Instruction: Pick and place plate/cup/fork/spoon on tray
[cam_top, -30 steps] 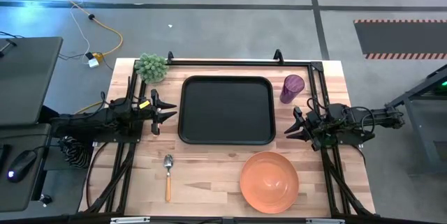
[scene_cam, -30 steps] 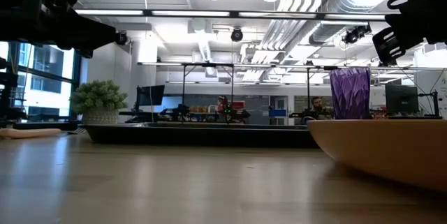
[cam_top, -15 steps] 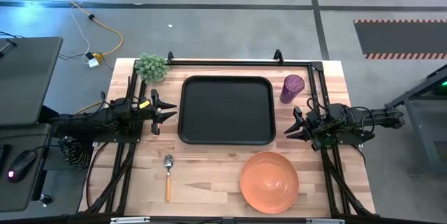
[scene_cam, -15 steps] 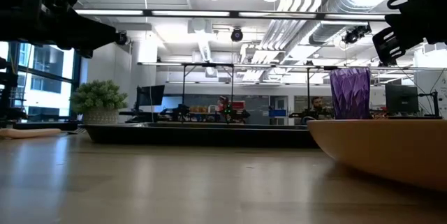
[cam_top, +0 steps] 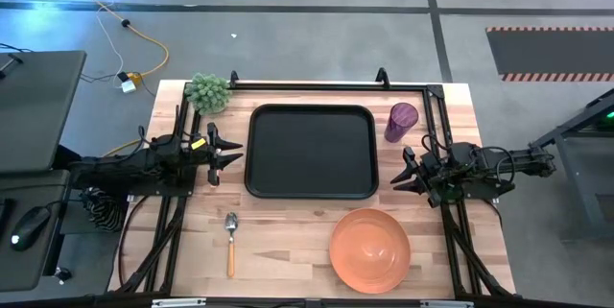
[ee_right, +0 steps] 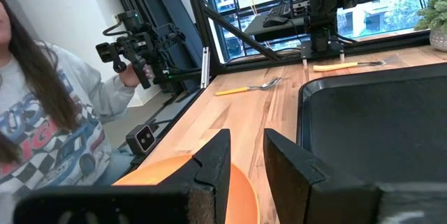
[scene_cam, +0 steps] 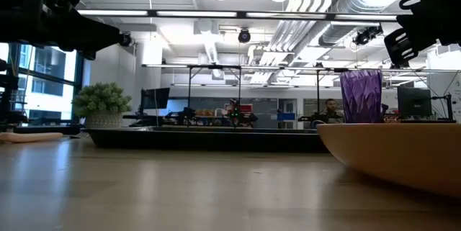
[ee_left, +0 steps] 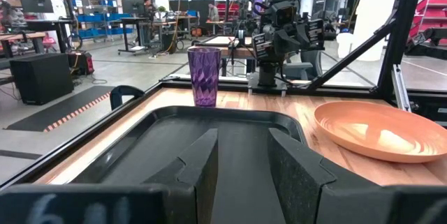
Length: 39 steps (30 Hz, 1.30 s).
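The black tray (cam_top: 310, 151) lies in the middle of the table. The purple cup (cam_top: 401, 121) stands upright by the tray's far right corner. The orange plate (cam_top: 370, 248) rests on the table near the front edge, right of centre. The spoon (cam_top: 230, 241) lies flat near the front left. The fork (ee_right: 347, 64) lies on the table under the left arm. My left gripper (cam_top: 230, 154) hovers open beside the tray's left rim. My right gripper (cam_top: 398, 176) hovers open beside the tray's right rim, between cup and plate. Both are empty.
A small potted plant (cam_top: 208, 91) stands at the table's far left corner. A black frame rail (cam_top: 326, 87) runs along the far edge. A person (ee_right: 42, 119) holding a black device (ee_right: 140, 46) shows beyond the table's near edge.
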### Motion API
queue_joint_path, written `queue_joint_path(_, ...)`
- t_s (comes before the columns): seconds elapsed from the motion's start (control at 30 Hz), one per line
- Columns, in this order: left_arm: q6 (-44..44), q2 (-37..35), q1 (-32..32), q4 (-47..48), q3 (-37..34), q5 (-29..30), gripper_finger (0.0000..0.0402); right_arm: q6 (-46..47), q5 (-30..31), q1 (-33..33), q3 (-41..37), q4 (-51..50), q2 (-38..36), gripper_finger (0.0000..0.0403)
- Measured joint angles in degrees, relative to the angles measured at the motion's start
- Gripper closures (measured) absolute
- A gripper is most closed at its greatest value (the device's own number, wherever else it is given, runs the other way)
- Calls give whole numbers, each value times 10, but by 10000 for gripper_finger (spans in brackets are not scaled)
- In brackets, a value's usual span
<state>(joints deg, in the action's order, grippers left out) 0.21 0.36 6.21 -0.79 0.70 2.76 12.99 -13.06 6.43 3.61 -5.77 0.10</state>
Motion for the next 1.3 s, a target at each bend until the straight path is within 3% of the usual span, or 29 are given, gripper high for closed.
queue_joint_path(1.3,-16,0,0,-3,0,0,287,0,-2,0,0,0,0,324)
